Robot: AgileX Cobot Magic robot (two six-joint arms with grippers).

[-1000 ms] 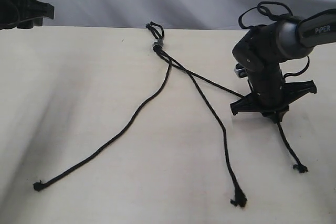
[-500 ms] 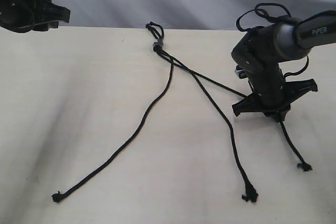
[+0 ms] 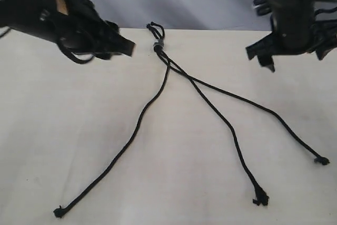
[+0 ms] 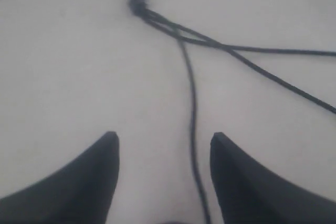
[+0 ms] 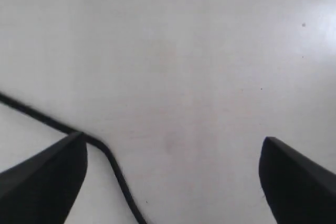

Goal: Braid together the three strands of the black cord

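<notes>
Three strands lie fanned flat on table, knotted ends close to the near edge, wide bare gaps between them. They join at band by the far edge. Above the far side: left pincer part-open, empty; right pincer wide apart, empty.

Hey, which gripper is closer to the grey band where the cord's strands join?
Left. In the exterior view the left gripper sits close beside the grey band on its left; the right gripper is far off to its right.

On table, three strands fan forward from band at rear.
</notes>
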